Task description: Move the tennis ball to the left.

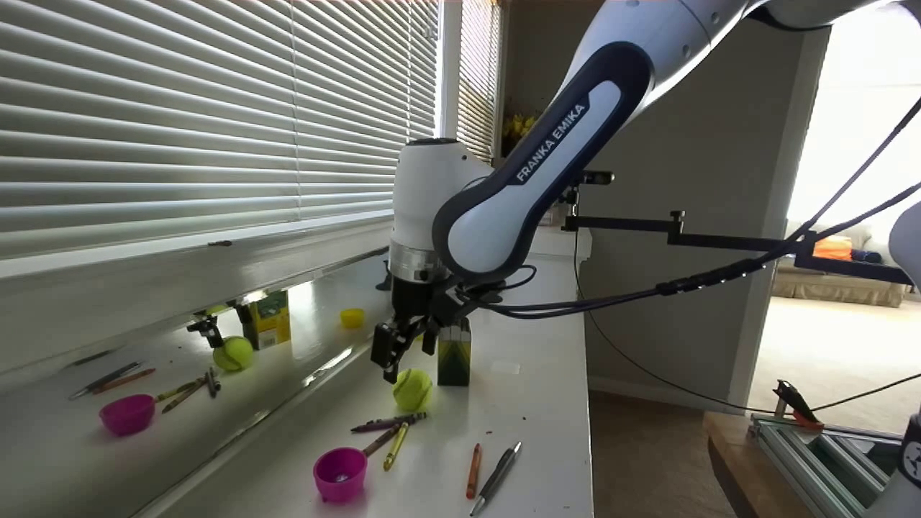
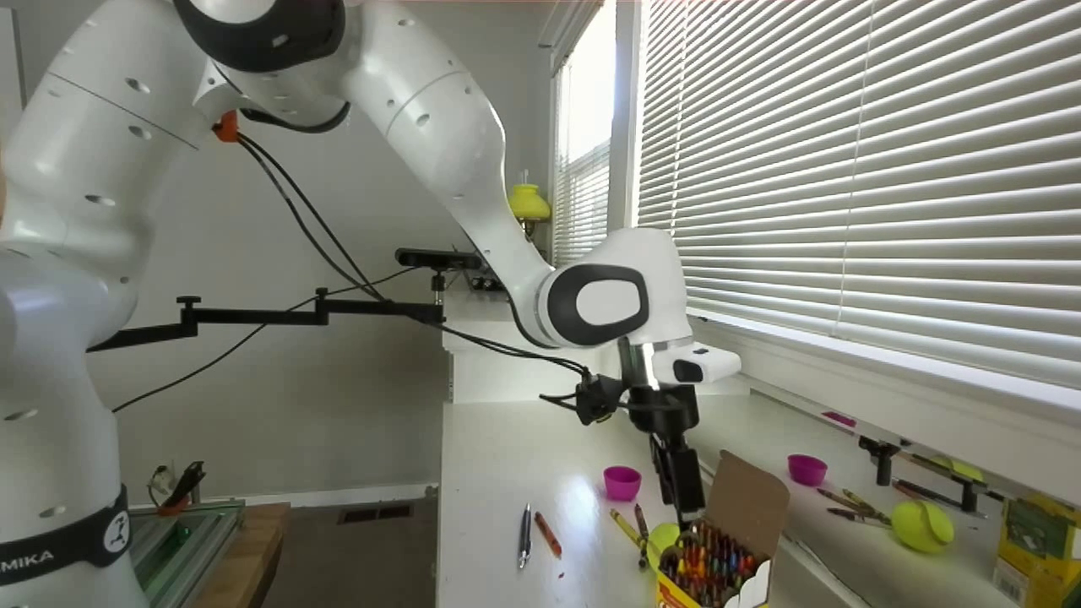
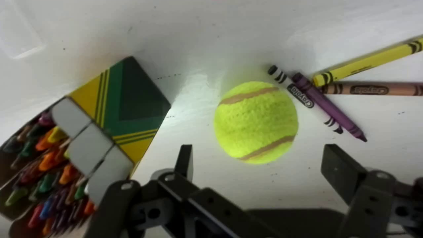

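In an exterior view, the tennis ball [image 1: 412, 390] sits on the white counter [image 1: 547, 432], just left of and nearer than the crayon box [image 1: 454, 365]. The gripper [image 1: 409, 361] hangs close by the ball, pointing down. A pink cup [image 1: 339, 476] stands at the near left, with a brown crayon [image 1: 381, 440] and a yellow crayon [image 1: 395, 447] lying just to its right. Along the left, a glossy panel [image 1: 65, 460] mirrors the ball, the cup and the box.

In an exterior view, the box stands nearest, its brown flap [image 2: 747, 507] raised, and crayons [image 2: 714, 561] fill it. It hides part of the ball, which shows at its left edge, beside the gripper. An orange crayon [image 2: 548, 535] and a pen [image 2: 525, 537] lie farther left.

In the wrist view, the gripper shows at the near side, released, its fingers [image 3: 342, 173] spread wide to left and right. The ball appears in the gap beyond them, apart from both, with the box to its left. A purple crayon [image 3: 330, 108] lies to the right, next to a dark-tipped crayon [image 3: 302, 97] just beside the ball.
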